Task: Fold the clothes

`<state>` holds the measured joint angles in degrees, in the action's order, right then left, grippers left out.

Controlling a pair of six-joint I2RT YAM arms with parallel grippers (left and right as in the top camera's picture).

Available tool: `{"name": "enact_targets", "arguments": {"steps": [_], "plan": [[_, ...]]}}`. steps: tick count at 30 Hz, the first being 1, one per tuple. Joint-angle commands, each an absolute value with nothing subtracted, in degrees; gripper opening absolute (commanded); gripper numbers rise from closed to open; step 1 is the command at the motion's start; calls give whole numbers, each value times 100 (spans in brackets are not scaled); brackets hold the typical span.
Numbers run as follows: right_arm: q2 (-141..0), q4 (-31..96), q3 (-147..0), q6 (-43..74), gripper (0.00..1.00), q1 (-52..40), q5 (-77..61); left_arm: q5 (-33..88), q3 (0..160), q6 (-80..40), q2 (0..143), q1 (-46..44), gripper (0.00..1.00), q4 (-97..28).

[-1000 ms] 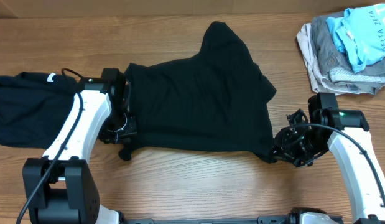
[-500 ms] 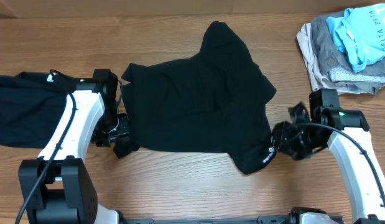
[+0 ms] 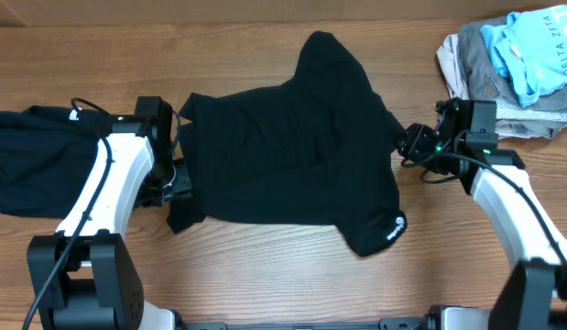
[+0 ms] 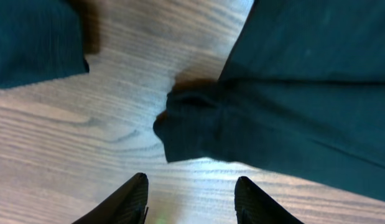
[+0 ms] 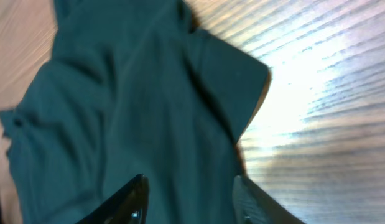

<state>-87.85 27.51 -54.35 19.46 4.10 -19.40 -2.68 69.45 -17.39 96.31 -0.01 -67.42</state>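
Note:
A black T-shirt (image 3: 292,156) lies spread in the middle of the table, its lower right corner folded over with a small white logo (image 3: 393,229) showing. A second black garment (image 3: 36,160) with a white neck tag lies at the far left. My left gripper (image 3: 173,186) is open and empty at the shirt's lower left edge. In the left wrist view it (image 4: 191,186) hovers over bare wood just short of the shirt's bunched corner (image 4: 192,130). My right gripper (image 3: 409,143) is open beside the shirt's right sleeve. In the right wrist view it (image 5: 191,186) hangs over the fabric (image 5: 136,93).
A pile of light-blue, grey and beige garments (image 3: 512,73) sits at the back right corner, close behind my right arm. The second black garment shows at the top left of the left wrist view (image 4: 30,37). Bare wood (image 3: 265,275) runs along the front.
My right gripper moved from the shirt's lower right corner back to the right sleeve, leaving that corner flipped over with the logo up. My left gripper shifted slightly back.

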Motion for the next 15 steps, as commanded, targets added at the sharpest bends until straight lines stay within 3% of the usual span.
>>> {"name": "enact_targets", "arguments": {"steps": [1,15], "plan": [[-9260,2458,-5446,2261,42,425,-1890,-342,6914,-1564,9480,-8,47,-6608],[-10412,1345,-5443,2283,40,423,-1605,-342,6914,-1540,9480,-8,46,-6434]]}}
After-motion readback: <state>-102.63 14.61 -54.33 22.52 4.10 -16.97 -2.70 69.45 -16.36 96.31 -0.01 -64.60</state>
